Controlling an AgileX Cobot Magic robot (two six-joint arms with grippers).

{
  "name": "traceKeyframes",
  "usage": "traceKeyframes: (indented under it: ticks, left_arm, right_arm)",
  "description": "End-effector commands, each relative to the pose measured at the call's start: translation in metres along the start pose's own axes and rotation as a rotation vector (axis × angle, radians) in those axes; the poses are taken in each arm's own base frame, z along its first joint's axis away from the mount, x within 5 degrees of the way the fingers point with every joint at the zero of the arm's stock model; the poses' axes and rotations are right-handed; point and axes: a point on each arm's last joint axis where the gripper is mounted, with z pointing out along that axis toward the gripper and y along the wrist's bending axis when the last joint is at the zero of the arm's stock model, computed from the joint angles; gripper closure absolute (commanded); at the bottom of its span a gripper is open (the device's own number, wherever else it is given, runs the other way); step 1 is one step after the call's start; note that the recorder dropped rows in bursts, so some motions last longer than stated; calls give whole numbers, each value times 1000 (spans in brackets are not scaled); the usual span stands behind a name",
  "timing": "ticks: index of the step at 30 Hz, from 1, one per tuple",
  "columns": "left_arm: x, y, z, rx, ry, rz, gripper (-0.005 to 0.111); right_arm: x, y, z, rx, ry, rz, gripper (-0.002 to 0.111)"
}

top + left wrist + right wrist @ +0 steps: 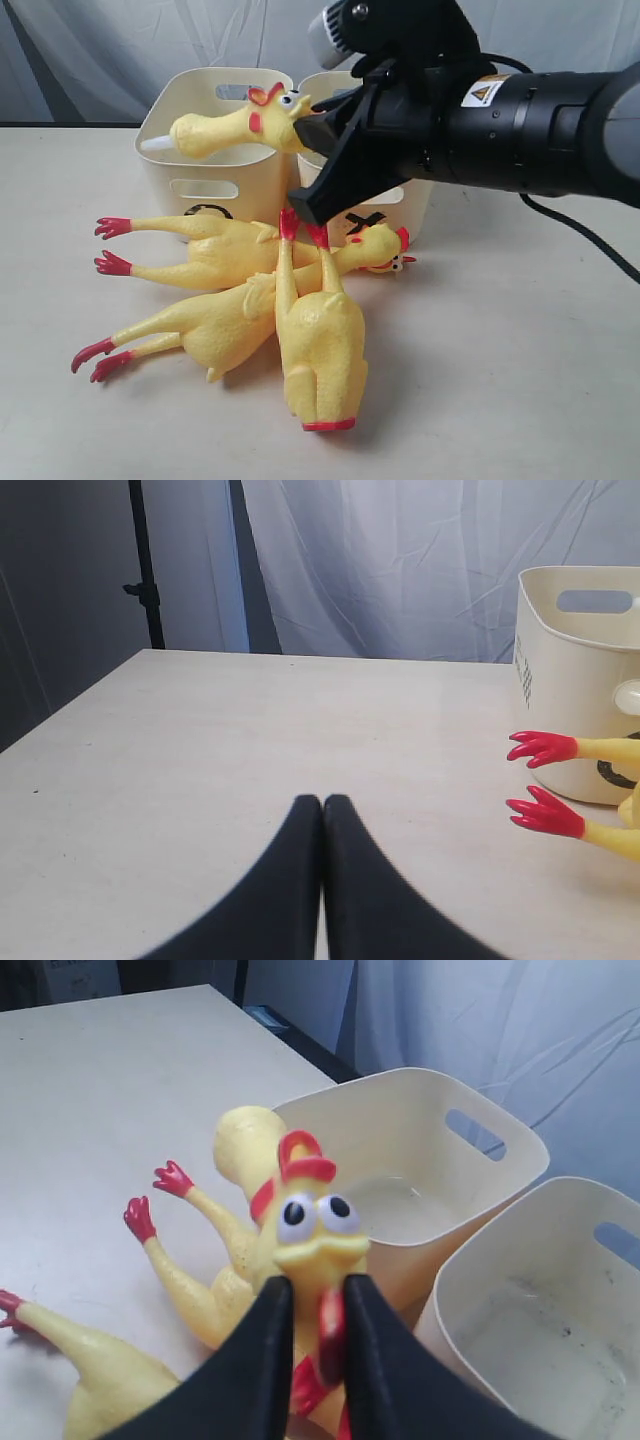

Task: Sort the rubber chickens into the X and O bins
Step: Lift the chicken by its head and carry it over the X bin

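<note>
Right wrist view: the right gripper (312, 1295) is clamped on the head of the lifted chicken (306, 1222). Its black fingers (255, 1360) press on either side of the beak and red wattle, and the eyes and comb face the camera.

In the exterior view this chicken is held roughly level in the air. Its yellow body reaches out over the O bin (205, 165); whether it touches the rim cannot be told. The X bin (415, 210) stands just beside the O bin, on the right of that view, and its black mark is partly hidden.

Three more chickens lie overlapping on the surface (500, 350) in front of the bins:
- The rear chicken (225, 255) lies closest to the O bin, with its red feet pointing left.
- The middle chicken (215, 325) lies slantwise, feet low on the left, and a red-combed head rests in front of the X mark.
- The front chicken (320, 350) lies across the others, with its feet toward the bins and its red-banded end toward the camera.

In the left wrist view the left gripper (322, 815) is closed, fingers pressed together with nothing between them, over bare surface. It is well apart from the pile, though two red feet show beside the O bin.
</note>
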Motion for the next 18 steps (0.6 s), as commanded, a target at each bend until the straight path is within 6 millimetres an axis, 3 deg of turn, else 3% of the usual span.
traceKeyframes:
  ticks: [1,12,18]
  left_arm:
    - [1,0,0,-2,-3,5,107]
    - [1,0,0,-2,-3,5,107]
    - [1,0,0,-2,-3,5,107]
  right_arm:
    - [-8,-6,-3,54,-62,11,109]
    - [-18,-20,-6,210,-188,70,109]
    - [-14,-40,-12,434,-179,135,109]
